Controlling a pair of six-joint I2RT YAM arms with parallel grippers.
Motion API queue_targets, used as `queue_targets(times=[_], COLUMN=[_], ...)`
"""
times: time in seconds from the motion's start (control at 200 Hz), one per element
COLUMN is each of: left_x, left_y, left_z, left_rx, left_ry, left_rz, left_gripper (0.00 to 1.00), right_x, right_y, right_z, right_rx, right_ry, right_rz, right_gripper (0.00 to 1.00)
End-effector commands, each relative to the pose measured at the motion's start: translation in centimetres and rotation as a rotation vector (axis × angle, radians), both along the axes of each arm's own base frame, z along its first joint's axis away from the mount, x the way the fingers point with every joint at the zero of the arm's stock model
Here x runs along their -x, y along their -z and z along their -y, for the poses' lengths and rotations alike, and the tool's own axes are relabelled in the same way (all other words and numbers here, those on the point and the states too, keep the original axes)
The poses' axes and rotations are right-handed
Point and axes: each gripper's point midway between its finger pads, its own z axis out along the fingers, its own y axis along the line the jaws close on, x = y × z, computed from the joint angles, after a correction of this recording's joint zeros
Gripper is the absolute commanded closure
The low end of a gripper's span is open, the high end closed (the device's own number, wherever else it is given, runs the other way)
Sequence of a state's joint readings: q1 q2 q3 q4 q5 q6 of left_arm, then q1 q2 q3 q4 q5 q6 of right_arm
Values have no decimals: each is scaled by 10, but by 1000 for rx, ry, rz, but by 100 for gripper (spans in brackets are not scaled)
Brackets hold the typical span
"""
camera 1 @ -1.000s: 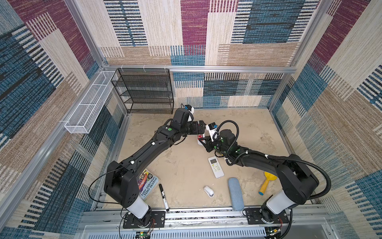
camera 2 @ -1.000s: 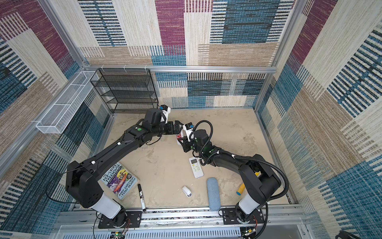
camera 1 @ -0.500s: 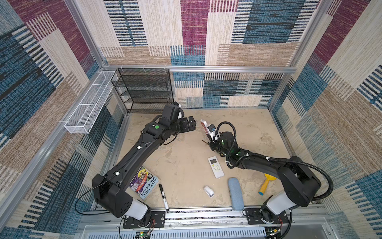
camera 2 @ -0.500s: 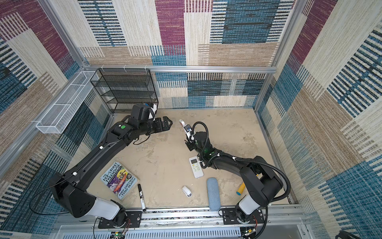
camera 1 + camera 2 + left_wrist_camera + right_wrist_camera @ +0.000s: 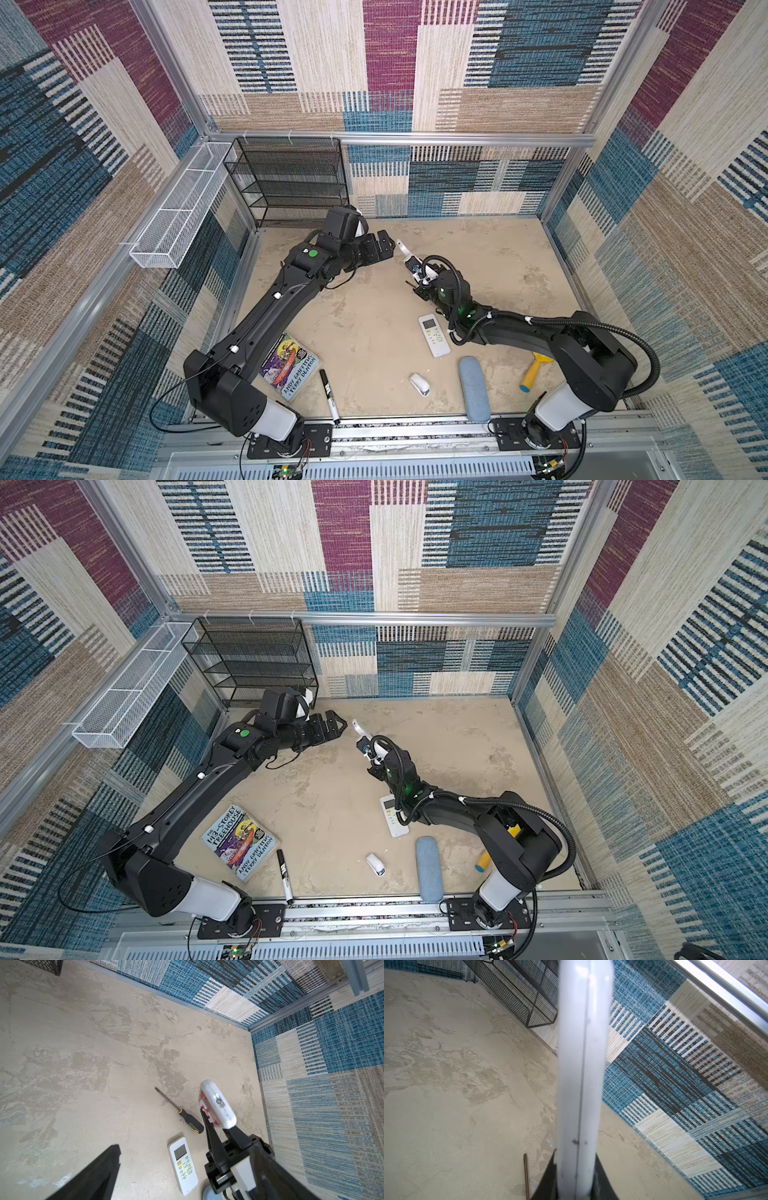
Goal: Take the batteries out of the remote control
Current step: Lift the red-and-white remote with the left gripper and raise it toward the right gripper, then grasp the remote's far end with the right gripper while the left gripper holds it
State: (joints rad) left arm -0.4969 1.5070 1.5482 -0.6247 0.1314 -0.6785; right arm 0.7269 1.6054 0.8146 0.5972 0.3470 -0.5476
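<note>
Backed the left jaws off to the centre-left of both top views, spread wide and empty, left the remote control (image 5: 404, 249) aloft at centre, pinched by the right jaws, no batteries in sight, so probably none unloaded yet.

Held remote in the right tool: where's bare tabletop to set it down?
Widest bare patch for the held remote: far right tabletop, bordered by back wall, right wall and right arm. Another: between book and flat white remote. Crowded: near edge, with marker, small white piece, blue pouch, scraper; a screwdriver lies beside the flat remote.
</note>
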Motion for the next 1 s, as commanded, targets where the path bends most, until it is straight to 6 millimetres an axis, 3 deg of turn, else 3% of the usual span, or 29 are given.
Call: queue_targets(times=[0.0,0.285,0.756,0.997], left_x=[-8,-20,-34,-38], left_y=[-9,5,23,25], left_z=[14,34,48,52], left_rx=[63,102,125,137], left_ry=[22,53,57,57], left_rz=[1,-77,-139,-142], left_gripper=[0,5,29,40], right_x=[-5,-8,-10,-12], right_y=[-21,-27,-36,-32], right_z=[-1,-7,-10,-10], right_rx=[8,57,117,162], right_ry=[24,25,21,35], right_rz=[88,140,203,217], right_gripper=[88,88,88,88])
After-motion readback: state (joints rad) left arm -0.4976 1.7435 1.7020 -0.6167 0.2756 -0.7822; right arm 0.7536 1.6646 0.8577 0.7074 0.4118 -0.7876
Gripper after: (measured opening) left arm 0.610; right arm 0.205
